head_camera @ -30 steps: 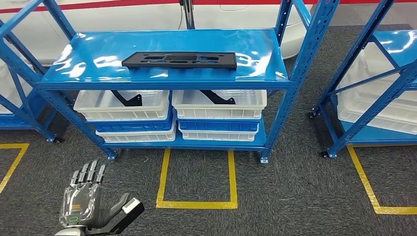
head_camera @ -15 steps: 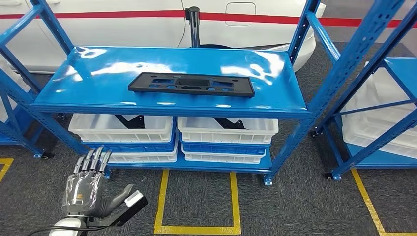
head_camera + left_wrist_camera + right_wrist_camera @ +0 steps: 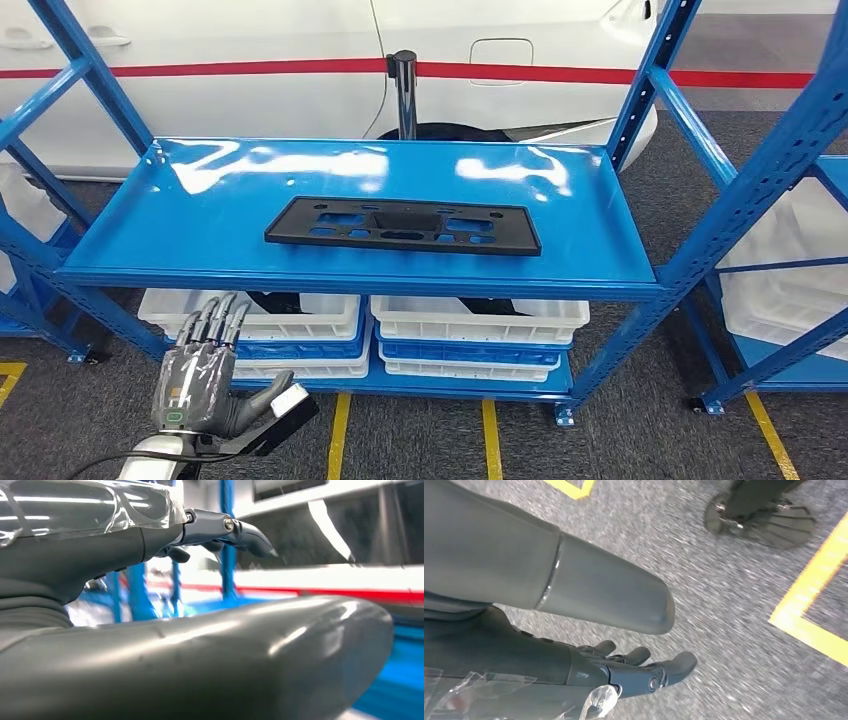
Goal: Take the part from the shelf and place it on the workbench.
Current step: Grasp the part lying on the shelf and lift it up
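Observation:
A long flat black plastic part with several cut-outs lies on the top board of the blue shelf, near its front edge. My left hand is raised in front of the shelf's lower left, below the top board, fingers straight and apart, thumb out, holding nothing; the left wrist view shows its thumb and fingers before the blue shelf. My right hand hangs over the grey carpet with fingers loosely extended and nothing in it.
White bins on blue trays fill the lower shelf, with dark parts inside. A second blue rack stands at the right. A white car behind a red barrier belt is behind the shelf. Yellow tape lines mark the carpet.
The camera has moved closer to the shelf and tilted up, so the shelf and part look larger and lower. My left hand has risen slightly toward the shelf, still holding nothing.

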Controlling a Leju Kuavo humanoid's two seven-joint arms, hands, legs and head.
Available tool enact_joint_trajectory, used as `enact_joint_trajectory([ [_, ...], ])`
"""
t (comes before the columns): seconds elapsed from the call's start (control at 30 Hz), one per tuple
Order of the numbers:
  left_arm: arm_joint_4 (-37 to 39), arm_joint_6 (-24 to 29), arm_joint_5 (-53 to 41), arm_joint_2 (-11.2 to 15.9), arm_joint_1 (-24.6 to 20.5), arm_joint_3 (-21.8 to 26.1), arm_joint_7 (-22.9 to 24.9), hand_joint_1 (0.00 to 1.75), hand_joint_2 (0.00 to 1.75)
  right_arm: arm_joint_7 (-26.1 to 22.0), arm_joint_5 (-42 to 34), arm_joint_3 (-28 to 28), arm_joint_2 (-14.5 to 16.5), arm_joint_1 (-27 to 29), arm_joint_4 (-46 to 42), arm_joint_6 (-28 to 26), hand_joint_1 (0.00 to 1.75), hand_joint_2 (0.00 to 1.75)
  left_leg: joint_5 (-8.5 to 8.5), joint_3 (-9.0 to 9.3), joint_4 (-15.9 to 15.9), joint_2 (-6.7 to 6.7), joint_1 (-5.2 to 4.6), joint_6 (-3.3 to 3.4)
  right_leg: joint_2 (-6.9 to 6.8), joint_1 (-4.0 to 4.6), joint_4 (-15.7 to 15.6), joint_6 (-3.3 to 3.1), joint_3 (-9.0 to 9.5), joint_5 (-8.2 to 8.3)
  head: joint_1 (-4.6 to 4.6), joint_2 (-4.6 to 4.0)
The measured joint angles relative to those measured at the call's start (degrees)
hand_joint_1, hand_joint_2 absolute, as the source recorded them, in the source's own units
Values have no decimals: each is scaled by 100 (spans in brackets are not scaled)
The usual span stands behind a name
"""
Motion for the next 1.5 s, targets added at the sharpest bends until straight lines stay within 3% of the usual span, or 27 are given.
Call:
enact_joint_trajectory([
  [0.03,17,15,187,-23,17,-15,-111,0,0,-2,1,-2,-3,8,0,-9,0,0,-148,-155,76,5,46,-48,-2,-39,7,39,35,-29,-1,1],
  [0.07,34,21,333,-46,23,-33,-205,0,0,-3,8,-3,-7,16,0,-14,0,0,-168,-250,-6,13,90,-104,0,-84,12,83,69,-73,-1,1],
  [0.1,52,23,436,-71,23,-52,-276,0,0,-1,22,-3,-8,24,0,-14,0,0,-11,-293,-245,24,143,-174,0,-137,22,136,105,-120,-1,1],
  [0.17,96,17,525,-114,31,-91,-343,0,0,20,60,-3,-27,46,7,-14,0,0,665,-331,-889,74,250,-340,-1,-219,59,262,158,-219,-19,1],
  [0.2,124,-2,549,-135,33,-113,-355,0,0,45,78,-2,-36,54,13,-12,0,0,929,-358,-1101,108,269,-365,3,-235,84,321,155,-257,-34,1],
  [0.23,149,-28,575,-156,41,-134,-361,0,0,73,87,-2,-46,65,20,-7,0,0,1102,-391,-1193,134,269,-330,10,-235,97,366,142,-283,-44,1],
  [0.3,184,-101,653,-192,34,-172,-382,0,0,142,77,-1,-47,80,26,14,0,0,1126,-428,-1163,149,233,-176,18,-236,87,415,115,-296,-36,2],
  [0.37,199,-156,715,-227,3,-201,-410,0,0,187,39,-1,-46,89,26,44,0,0,1136,-404,-1167,148,231,-82,-6,-254,183,425,73,-353,-3,2],
  [0.43,209,-209,742,-257,-36,-233,-425,0,0,220,10,-1,-40,88,26,76,0,0,1099,-352,-1183,173,211,-2,-38,-242,727,404,-220,-565,27,1],
  [0.5,222,-262,764,-276,-53,-267,-427,0,0,251,-6,-1,-33,90,26,93,0,0,1035,-302,-1186,213,154,77,-47,-189,1586,361,-765,-810,44,1],
  [0.57,237,-295,779,-291,-56,-292,-426,0,0,267,-10,-1,-29,100,26,99,0,0,955,-219,-1187,245,84,134,-47,-120,1940,280,-1108,-726,50,1],
  [0.6,242,-312,792,-297,-57,-302,-422,0,0,272,-13,-1,-28,108,26,102,0,0,908,-159,-1189,255,57,148,-52,-83,1759,219,-1100,-516,50,1],
  [0.67,249,-374,827,-305,-62,-320,-416,0,0,277,-17,-1,-28,122,26,104,0,0,802,-32,-1201,290,12,150,-170,23,1025,77,-856,-36,48,1],
  [0.7,255,-414,844,-308,-67,-334,-412,0,0,279,-20,-1,-25,114,26,104,0,0,748,9,-1208,313,-14,135,-246,77,691,27,-726,81,50,1],
  [0.77,274,-476,858,-309,-77,-372,-408,0,0,275,-29,-2,-13,84,26,100,0,0,680,44,-1253,386,-49,95,-322,139,425,-5,-616,60,44,1],
  [0.8,284,-494,863,-309,-90,-394,-406,0,0,271,-38,-3,-6,68,26,97,0,0,658,64,-1278,431,-58,74,-274,142,373,-5,-600,34,46,1],
  [0.9,297,-513,866,-309,-118,-426,-402,0,0,259,-54,-3,10,51,26,92,0,0,604,135,-1327,513,-61,19,-162,103,329,-20,-565,20,43,3],
  [1.03,298,-514,865,-309,-122,-427,-401,0,0,258,-54,-3,15,48,26,92,0,0,590,145,-1325,500,-53,8,-151,83,318,-23,-551,20,43,3],
  [1.07,301,-520,856,-310,-130,-433,-397,0,0,260,-54,-3,18,51,26,92,0,0,528,82,-1180,433,-44,-9,-128,76,312,-35,-536,12,38,3],
  [1.13,326,-541,840,-311,-133,-457,-371,0,0,263,-55,-5,20,57,26,93,0,0,257,-417,-334,274,-16,-63,12,64,301,-74,-484,-26,23,2],
  [1.17,351,-556,831,-312,-136,-483,-357,0,0,265,-55,-5,24,61,26,93,0,0,376,-641,-174,162,-12,-65,164,63,298,-87,-418,-66,15,1],
  [1.2,378,-566,828,-313,-133,-509,-342,0,0,266,-54,-6,35,61,26,93,0,0,601,-761,-277,44,-15,-28,328,66,298,-78,-367,-104,13,1],
  [1.27,418,-569,813,-314,-141,-553,-326,0,0,274,-35,-7,58,72,26,94,0,0,1193,-636,-1042,-132,-52,85,577,51,287,-16,-292,-155,10,1],
  [1.3,428,-563,797,-314,-149,-563,-315,0,0,281,-22,-8,68,85,26,96,0,0,1240,-598,-1168,-176,-69,130,621,38,273,21,-294,-159,9,1],
  [1.33,434,-554,760,-314,-155,-567,-305,0,0,286,-9,-7,61,98,27,97,0,0,1258,-578,-1205,-145,-57,163,622,37,261,53,-288,-163,7,1],
  [1.4,443,-514,575,-315,-165,-574,-249,0,0,283,12,-6,53,117,28,99,0,0,1303,-493,-1318,-95,-18,224,418,61,373,120,-319,-254,23,1],
  [1.5,451,-376,-45,-313,-160,-587,-84,0,0,260,51,-4,56,104,28,99,0,0,1311,-400,-1400,-3,22,268,51,13,1295,240,-779,-702,74,1],
])
